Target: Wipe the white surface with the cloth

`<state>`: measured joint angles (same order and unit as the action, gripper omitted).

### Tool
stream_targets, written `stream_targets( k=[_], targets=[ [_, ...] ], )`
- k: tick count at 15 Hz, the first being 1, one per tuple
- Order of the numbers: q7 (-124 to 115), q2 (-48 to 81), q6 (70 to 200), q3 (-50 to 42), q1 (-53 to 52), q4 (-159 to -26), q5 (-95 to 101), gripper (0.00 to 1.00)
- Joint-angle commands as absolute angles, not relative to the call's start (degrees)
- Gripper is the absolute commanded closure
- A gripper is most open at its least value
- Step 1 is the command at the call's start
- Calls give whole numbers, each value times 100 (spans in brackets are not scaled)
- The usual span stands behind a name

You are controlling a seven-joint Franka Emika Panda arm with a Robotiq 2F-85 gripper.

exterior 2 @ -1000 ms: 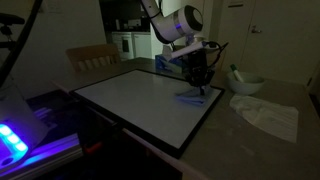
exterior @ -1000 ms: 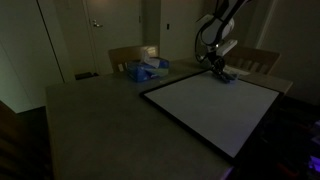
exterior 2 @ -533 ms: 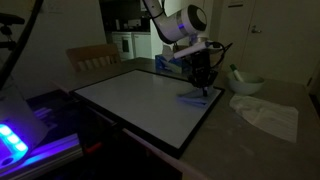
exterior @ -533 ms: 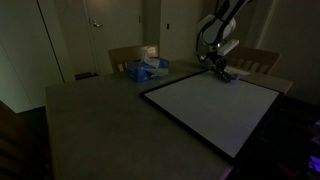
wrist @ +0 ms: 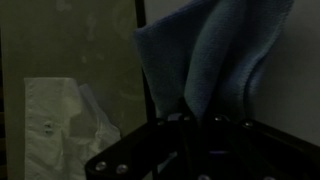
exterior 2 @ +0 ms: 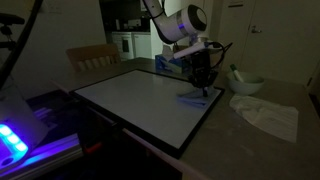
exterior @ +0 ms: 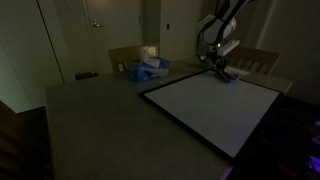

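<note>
The white surface is a large white board with a dark border and lies on the tabletop in both exterior views. The bluish-grey cloth rests on the board near its far edge. My gripper leans at a slant over the board and grips the cloth. In the wrist view the cloth fills the upper right, bunched between the dark fingers. The board's dark border runs beside it.
A blue-and-white tissue box lies at the table's back. A crumpled white cloth and a bowl lie beside the board. Wooden chairs stand behind the table.
The gripper and cloth have shifted slightly along the board's far edge since the earliest frames; since half a second ago nothing visible has moved.
</note>
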<state>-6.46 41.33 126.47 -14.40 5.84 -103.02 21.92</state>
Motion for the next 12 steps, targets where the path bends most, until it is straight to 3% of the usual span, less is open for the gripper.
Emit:
stream_targets(
  k=[1, 12],
  targets=[
    [-827, 4056, 12766, -1520, 587, -10613, 2227, 97],
    [-1185, 3673, 12815, -1674, 540, -11314, 2314, 97]
  ],
)
